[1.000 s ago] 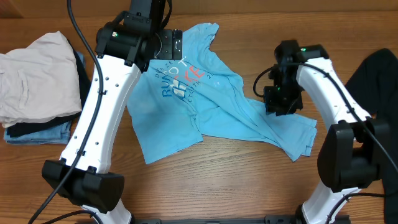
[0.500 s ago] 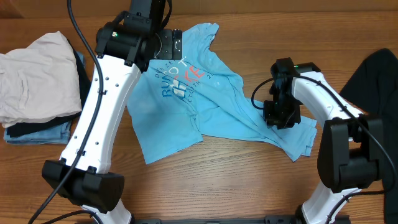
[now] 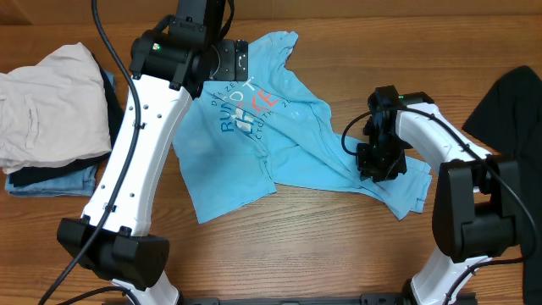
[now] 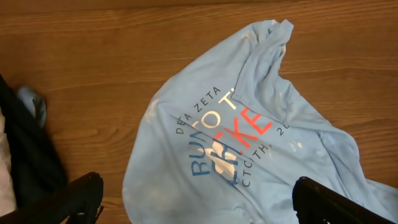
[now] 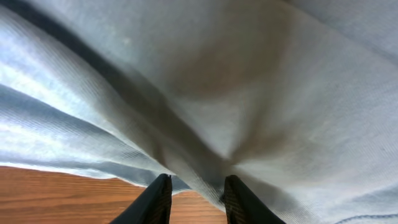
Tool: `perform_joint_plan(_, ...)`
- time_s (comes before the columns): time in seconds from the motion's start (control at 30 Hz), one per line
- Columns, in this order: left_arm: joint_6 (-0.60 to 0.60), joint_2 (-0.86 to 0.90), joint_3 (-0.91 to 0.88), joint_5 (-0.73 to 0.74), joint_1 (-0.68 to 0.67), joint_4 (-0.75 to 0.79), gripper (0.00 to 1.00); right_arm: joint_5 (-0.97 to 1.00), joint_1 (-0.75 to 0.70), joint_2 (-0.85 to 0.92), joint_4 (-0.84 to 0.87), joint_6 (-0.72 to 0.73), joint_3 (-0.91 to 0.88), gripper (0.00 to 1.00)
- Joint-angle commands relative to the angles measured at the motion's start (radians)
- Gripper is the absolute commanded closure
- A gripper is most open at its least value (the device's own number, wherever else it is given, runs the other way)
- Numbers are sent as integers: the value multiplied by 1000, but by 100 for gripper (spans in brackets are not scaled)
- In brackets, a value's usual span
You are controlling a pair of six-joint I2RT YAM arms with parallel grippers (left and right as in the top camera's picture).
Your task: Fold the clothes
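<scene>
Neither wrist view shows jaws pinching T-shirt [image 5: 249, 93].

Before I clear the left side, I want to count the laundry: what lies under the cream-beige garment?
Under the crumpled cream-beige garment, a dark layer and a faded blue denim-like piece stick out at its near edge. Anything else beneath is covered.

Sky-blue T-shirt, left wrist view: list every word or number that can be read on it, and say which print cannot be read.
"ZETA": small dark arc on the chest of the sky-blue T-shirt; the word before it, roughly "DE A", is creased.
"RUN" in blue and "OT" in cream: large letters, broken by a fold.
"KE": red-orange, the rest hidden by the fold.
"20": after small letters, roughly "CTCITH".
White letters in the fold: unreadable.
</scene>
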Motion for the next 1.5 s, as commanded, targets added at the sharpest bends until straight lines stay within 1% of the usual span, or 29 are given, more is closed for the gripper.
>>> perform_joint_plan(0.0,-6,10,-3,-17,0,4,0,-14,7,-20,5,-17,7,68)
perform_joint_plan(0.03,-6,10,-3,-17,0,4,0,-2,7,-20,13,-17,7,69)
perform_joint_plan(0.1,-6,10,-3,-17,0,4,0,18,7,-19,27,-16,6,76)
perform_joint_plan(0.3,-6,10,-3,-17,0,4,0,17,7,-19,88,-17,-19,77)
perform_joint_plan(0.33,-6,10,-3,-17,0,4,0,18,7,-19,88,-17,-20,82)
perform_joint_plan(0.37,-6,10,-3,-17,0,4,0,22,7,-19,87,-16,-20,91)
perform_joint_plan(0.4,-6,10,-3,-17,0,4,0,31,7,-19,87,-16,-19,96)
perform_joint_plan(0.53,-6,10,-3,-17,0,4,0,47,5,-20,72,-16,2,96)
perform_joint_plan(0.67,-6,10,-3,-17,0,4,0,151,5,-20,22,-16,118,96)
perform_joint_plan(0.77,-6,10,-3,-17,0,4,0,237,5,-20,35,-33,214,96)
perform_joint_plan(0.9,-6,10,-3,-17,0,4,0,325,-3,-19,154,-117,234,96)
perform_joint_plan(0.97,-6,10,-3,-17,0,4,0,340,-18,-19,227,-180,232,96)
perform_joint_plan(1.03,-6,10,-3,-17,0,4,0,343,-39,-18,291,-204,232,96)
perform_joint_plan(1.27,-6,10,-3,-17,0,4,0,303,-164,34,471,-206,232,96)
perform_joint_plan(1.4,-6,10,-3,-17,0,4,0,224,-208,98,619,-232,232,96)
perform_joint_plan(1.47,-6,10,-3,-17,0,4,0,201,-212,139,705,-232,232,94)
